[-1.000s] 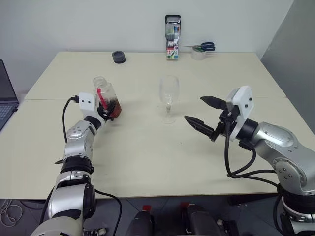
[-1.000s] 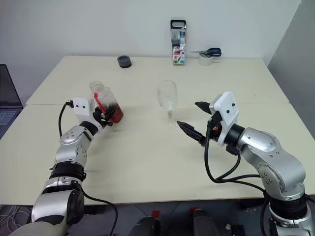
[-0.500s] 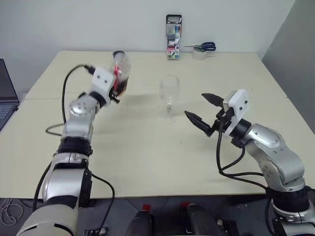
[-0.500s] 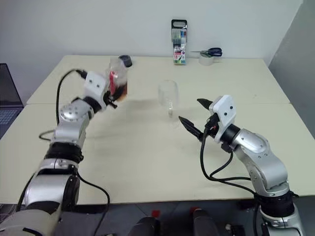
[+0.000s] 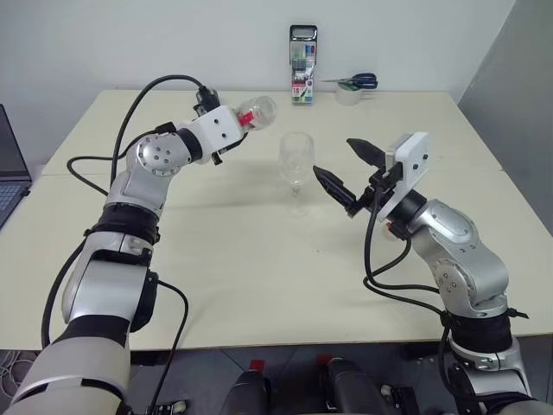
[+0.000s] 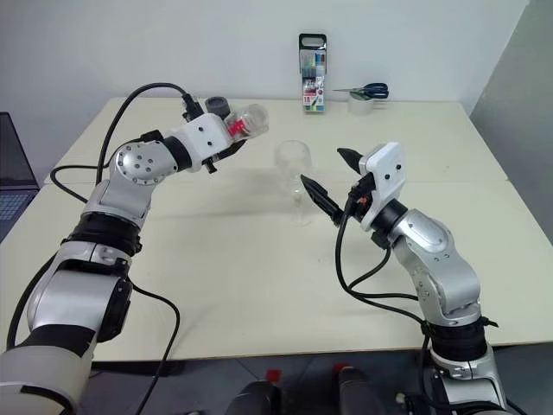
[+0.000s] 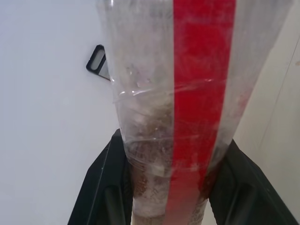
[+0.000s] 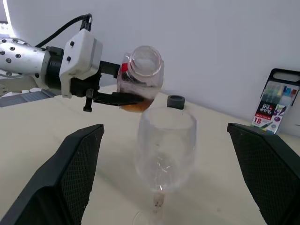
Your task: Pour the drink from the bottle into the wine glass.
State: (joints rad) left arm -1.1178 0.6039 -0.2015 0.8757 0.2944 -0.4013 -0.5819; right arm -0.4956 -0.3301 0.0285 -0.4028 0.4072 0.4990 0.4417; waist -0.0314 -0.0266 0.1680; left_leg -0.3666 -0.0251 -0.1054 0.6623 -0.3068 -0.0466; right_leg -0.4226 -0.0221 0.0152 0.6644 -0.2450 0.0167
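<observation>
Bottle [image 5: 251,113] raised, tipped level toward wine glass [image 5: 296,161] since earlier; left tool [image 5: 226,138] clamps it for pouring; right tool [image 5: 344,169] wide open, empty, flanking glass.

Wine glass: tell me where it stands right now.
The wine glass stands upright mid-table in the left eye view, between the tipped bottle in the left gripper and the open right gripper.

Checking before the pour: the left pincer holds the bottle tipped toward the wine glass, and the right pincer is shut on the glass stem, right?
Not quite. The right pincer is open beside the wine glass, not gripping it, as the right wrist view shows. The left pincer does hold the bottle tipped.
</observation>
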